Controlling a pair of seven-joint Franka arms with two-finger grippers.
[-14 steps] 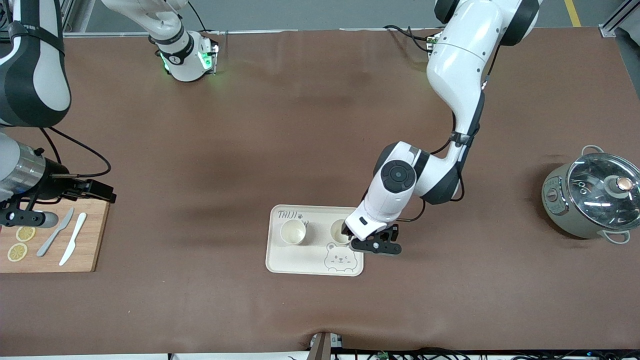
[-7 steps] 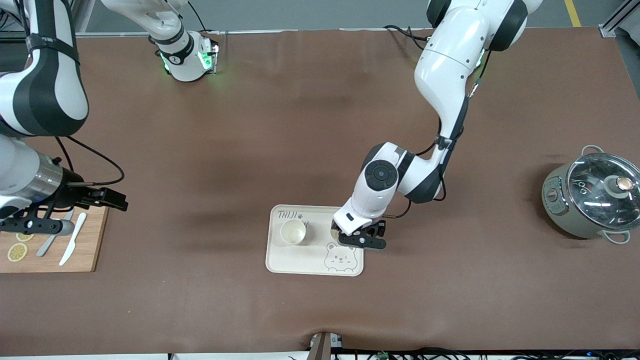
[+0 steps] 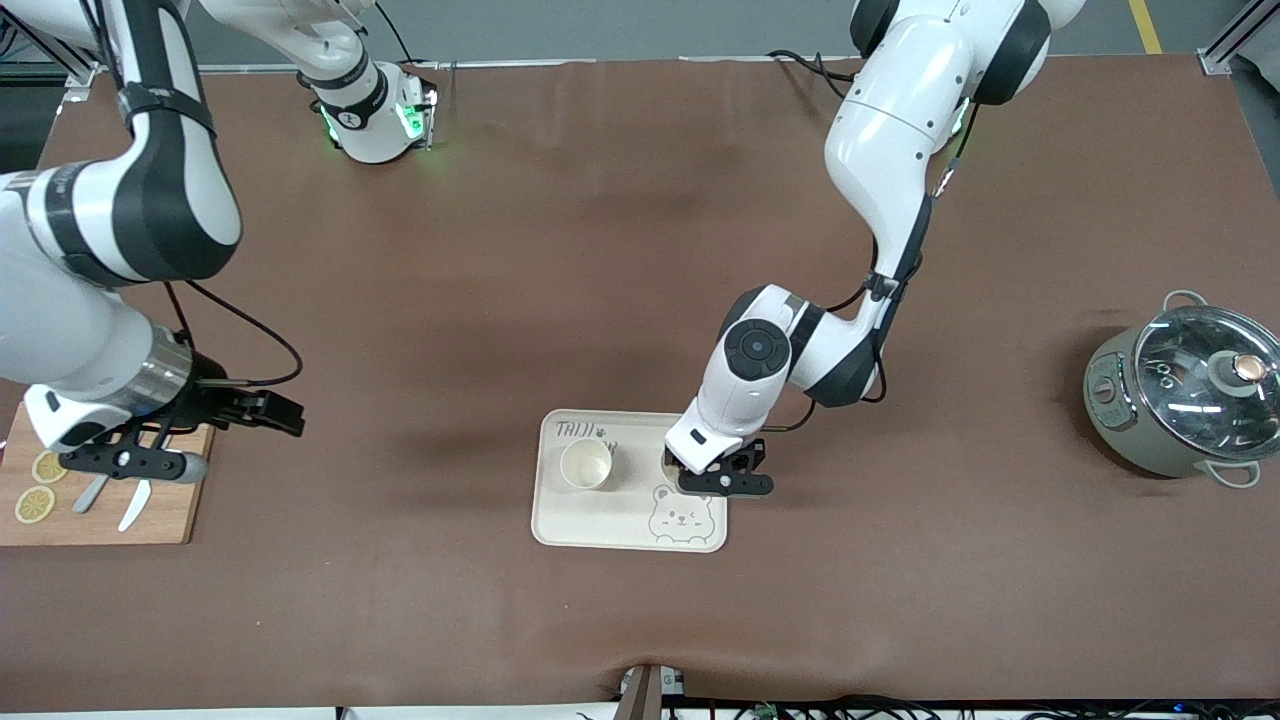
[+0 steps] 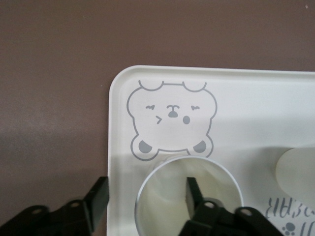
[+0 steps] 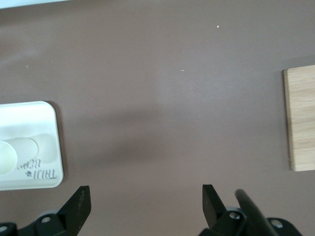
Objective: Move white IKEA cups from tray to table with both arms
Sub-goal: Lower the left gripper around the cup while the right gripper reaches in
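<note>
So, both white IKEA cups are sitting upright on the cream bear tray (image 3: 600, 520), around the middle of the table and a bit closer to the front camera. The first cup (image 3: 586, 464) stands on its own on the side of the tray toward the right arm's end, next to the printed lettering. The second cup (image 4: 216, 189) is on the side toward the left arm's end, just beside the bear drawing (image 3: 683, 518), and in the front view it's mostly hidden under the arm.

The left gripper (image 3: 715, 478) is down at that second cup. In the left wrist view one finger (image 4: 193, 194) is inside the cup and the other is outside its wall. The pincer is spread, with a visible gap between the outer finger and the rim, so it isn't clamped on the cup.

The right gripper (image 3: 135, 465) hangs high over bare table beside the wooden cutting board (image 3: 170, 510) at the right arm's end, well apart from the tray. Its pincer is released, with nothing between the fingers. On the board are two lemon slices (image 3: 35, 503) and two knives (image 3: 133, 505).

A grey-green pot with a glass lid (image 3: 1180, 400) sits at the left arm's end.
</note>
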